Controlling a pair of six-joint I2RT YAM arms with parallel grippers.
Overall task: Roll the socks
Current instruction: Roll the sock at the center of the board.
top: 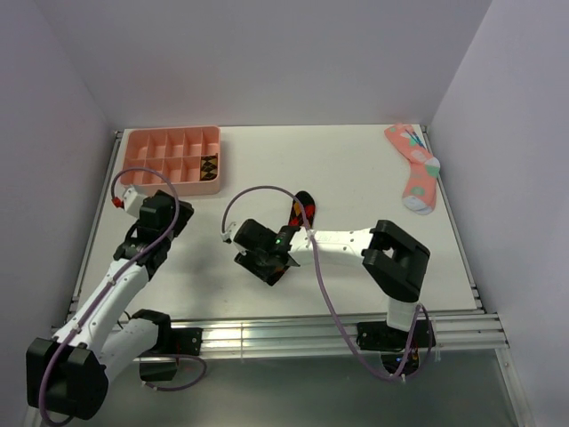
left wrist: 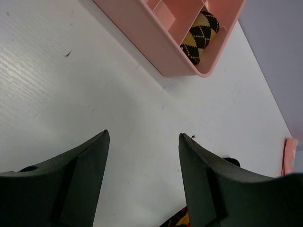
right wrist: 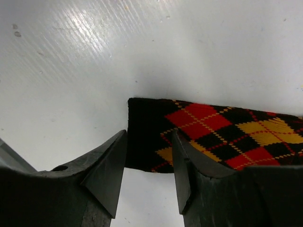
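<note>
Tan-diamond sock: rolled, filed in pink tray. Red-diamond sock: flat, unrolled; my right gripper parted astride its cuff, my left gripper spread, empty.

White-and-black arms — lilac cables

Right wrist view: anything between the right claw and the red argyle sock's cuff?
Nothing visible. The right claw stands open at the dark cuff end of the red argyle sock, which lies flat on the white table. Only bare table borders that end. In the top view, the pink tray and pink sock sit well away.
</note>
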